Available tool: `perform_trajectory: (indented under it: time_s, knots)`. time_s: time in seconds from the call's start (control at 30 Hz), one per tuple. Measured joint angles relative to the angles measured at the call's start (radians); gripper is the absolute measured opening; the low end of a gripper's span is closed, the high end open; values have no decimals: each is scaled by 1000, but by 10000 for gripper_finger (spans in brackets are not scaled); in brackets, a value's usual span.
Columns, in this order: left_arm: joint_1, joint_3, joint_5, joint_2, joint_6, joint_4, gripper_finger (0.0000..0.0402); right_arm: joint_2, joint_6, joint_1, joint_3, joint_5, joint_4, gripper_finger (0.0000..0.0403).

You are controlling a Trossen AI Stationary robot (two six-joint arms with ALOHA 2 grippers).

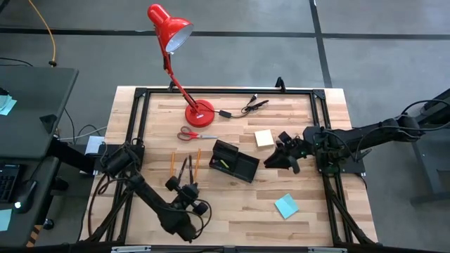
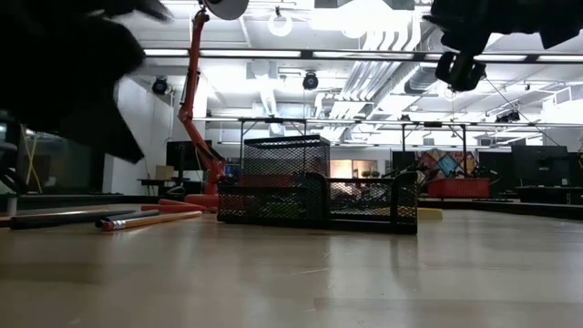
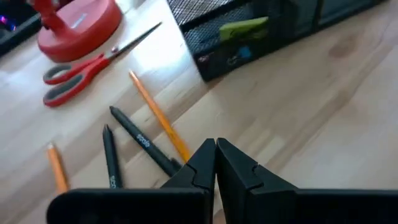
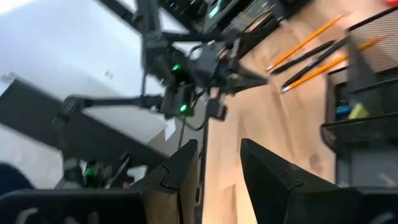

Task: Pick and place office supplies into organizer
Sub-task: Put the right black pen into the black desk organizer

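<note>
The black mesh organizer (image 1: 235, 161) stands mid-table, with a yellow-green item and something blue inside (image 3: 245, 28). Two dark pens (image 3: 140, 140) and two orange pencils (image 3: 158, 115) lie to its left. The red-handled scissors (image 1: 193, 134) lie beyond them. A pale yellow pad (image 1: 264, 138) and a teal pad (image 1: 286, 206) lie to the organizer's right. My left gripper (image 3: 214, 148) is shut and empty, above the near ends of the pens and pencils (image 1: 181, 184). My right gripper (image 4: 217, 146) is open and empty, raised just right of the organizer (image 1: 280, 163).
A red desk lamp (image 1: 199, 111) stands at the table's far side, its shade reaching past the far edge. A black cable with clips (image 1: 249, 107) lies right of the lamp base. The black metal frame (image 1: 140, 95) runs around the tabletop.
</note>
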Motion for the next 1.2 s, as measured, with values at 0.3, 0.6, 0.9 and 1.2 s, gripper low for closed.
perform_trajectory:
  time_s: [0.3,0.6,0.9,1.2]
  knots:
    - [24,0,65,0,110,172,2,-3,-98,26,0,-125,1,116]
    - [27,0,-1,0,67,222,1,-3,-183,109,0,-120,2,116]
    - [29,-88,-35,0,19,259,2,-3,-193,154,0,-113,4,116]
    - [30,-213,-128,1,-52,366,3,-3,-190,157,0,-94,3,116]
